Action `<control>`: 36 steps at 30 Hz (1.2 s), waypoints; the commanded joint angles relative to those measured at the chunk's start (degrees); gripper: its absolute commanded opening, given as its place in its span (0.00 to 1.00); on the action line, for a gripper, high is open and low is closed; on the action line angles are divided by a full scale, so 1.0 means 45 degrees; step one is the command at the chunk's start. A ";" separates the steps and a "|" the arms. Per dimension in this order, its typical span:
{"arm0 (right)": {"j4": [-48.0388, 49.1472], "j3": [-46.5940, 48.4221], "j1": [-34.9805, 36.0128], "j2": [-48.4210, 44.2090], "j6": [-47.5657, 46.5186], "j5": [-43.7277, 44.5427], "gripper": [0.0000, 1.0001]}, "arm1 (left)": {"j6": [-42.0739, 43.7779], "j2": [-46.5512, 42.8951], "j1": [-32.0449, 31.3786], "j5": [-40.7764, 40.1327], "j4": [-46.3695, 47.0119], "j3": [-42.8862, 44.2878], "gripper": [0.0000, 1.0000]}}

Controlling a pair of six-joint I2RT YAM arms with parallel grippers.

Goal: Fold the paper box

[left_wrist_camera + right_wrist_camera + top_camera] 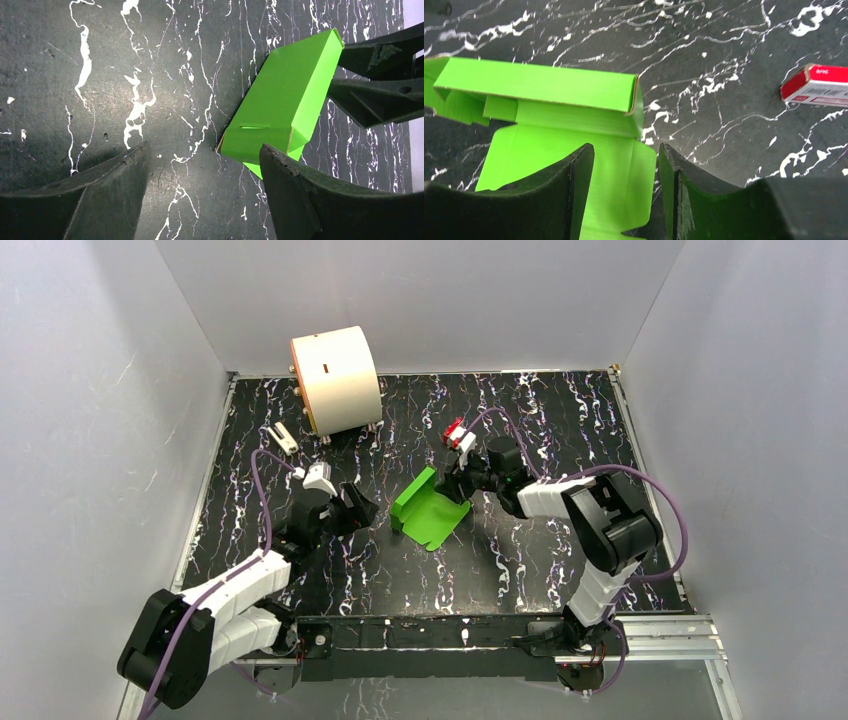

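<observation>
I see the box mid-table, half folded, its raised wall running near-left to far-right. Right gripper is spread over a flat flap, seemingly not pinching. Left gripper is spread beside the wall, apart from it. The red carton has print too blurred to read. The cylinder stands well behind.

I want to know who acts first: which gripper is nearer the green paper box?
Right. The right gripper is at the paper box's far right edge, its open jaws straddling the flat sheet. The left gripper is open off the box's left side, apart from it.
</observation>
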 commanded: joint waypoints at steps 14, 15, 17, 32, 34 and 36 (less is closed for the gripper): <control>0.5870 -0.0402 0.0170 0.1628 0.2467 0.0390 0.37 | 0.0615 -0.0230 0.0034 0.0118 0.0923 -0.0290 0.76; 0.5943 -0.0520 0.0203 0.1596 0.2492 0.0492 0.35 | 0.0669 -0.0167 0.0034 0.0121 0.0919 -0.0301 0.76; 0.6078 -0.0798 0.0332 0.1412 0.2513 0.0863 0.30 | 0.0804 -0.0041 0.0034 0.0102 0.0977 -0.0291 0.76; 0.5036 -0.3139 0.2196 -0.1609 0.2542 0.7540 0.03 | 0.1863 0.0268 0.0034 0.0361 0.1575 -0.0422 0.76; 0.4535 -0.3244 0.2664 -0.1945 0.2747 0.8851 0.03 | 0.2147 0.0418 0.0034 0.0641 0.1863 -0.0447 0.76; 0.4184 -0.3354 0.3216 -0.2128 0.3044 0.9957 0.03 | 0.2458 0.0601 0.0016 0.1277 0.2193 -0.0475 0.76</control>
